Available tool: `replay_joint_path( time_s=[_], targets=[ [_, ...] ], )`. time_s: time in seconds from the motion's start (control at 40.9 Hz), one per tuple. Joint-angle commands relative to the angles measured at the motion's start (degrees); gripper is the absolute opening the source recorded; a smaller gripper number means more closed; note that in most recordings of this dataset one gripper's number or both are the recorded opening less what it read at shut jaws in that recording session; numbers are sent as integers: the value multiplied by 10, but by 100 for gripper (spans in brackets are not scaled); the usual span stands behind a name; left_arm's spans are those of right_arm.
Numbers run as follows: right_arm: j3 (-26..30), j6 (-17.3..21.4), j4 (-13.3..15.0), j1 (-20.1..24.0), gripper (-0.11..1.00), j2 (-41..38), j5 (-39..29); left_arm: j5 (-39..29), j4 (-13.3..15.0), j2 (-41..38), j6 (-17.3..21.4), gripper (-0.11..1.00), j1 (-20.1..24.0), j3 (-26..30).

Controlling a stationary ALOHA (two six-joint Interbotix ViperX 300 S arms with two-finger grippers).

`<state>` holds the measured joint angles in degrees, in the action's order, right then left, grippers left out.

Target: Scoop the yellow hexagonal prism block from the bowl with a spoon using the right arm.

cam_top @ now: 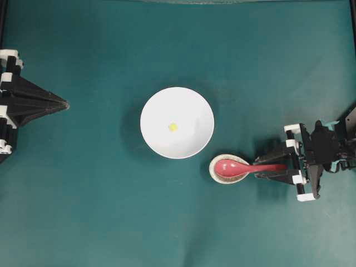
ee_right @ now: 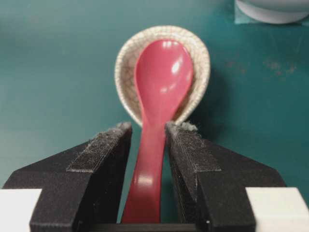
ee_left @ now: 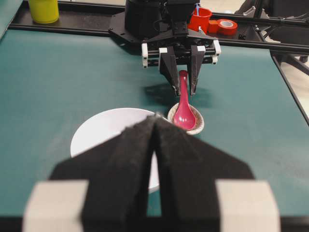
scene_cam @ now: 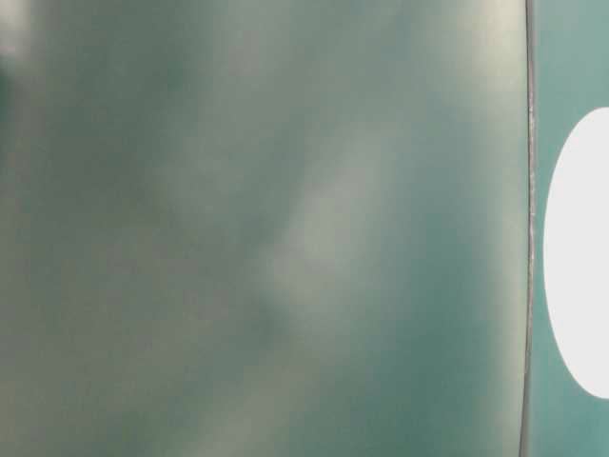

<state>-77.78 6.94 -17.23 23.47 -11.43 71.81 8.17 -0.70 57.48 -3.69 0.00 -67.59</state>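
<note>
The white bowl stands mid-table with the tiny yellow hexagonal prism block inside it. The pink-red spoon lies with its scoop in a small speckled rest just right of the bowl, handle pointing right. My right gripper straddles the handle; in the right wrist view the spoon runs between the fingers with thin gaps beside it, so the gripper is open. My left gripper is shut, empty, far left. The block is hidden in the wrist views.
A yellow cup, a red cup and a tape roll sit on the black rail behind the right arm. Teal mat surrounds the bowl. The table-level view is blurred and shows only a white patch.
</note>
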Motion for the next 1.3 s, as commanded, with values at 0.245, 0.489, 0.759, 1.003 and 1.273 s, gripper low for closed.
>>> replay_joint_path(
  time_s=[0.245,0.489,0.759,1.003,1.273],
  targets=[
    [13,-2,-27,2,40,4,-35,6,-1,-5,1,-1,2,16],
    [18,-2,-26,2,40,4,-40,6,-4,-5,1,-1,2,15],
    [16,-4,-26,2,39,4,-37,6,-4,-5,1,-1,2,15],
    [16,-10,-26,2,40,4,-36,6,-4,-13,1,-1,2,14],
    [16,-11,-26,2,39,5,-24,19,-4,-15,2,-1,2,14]
  ],
)
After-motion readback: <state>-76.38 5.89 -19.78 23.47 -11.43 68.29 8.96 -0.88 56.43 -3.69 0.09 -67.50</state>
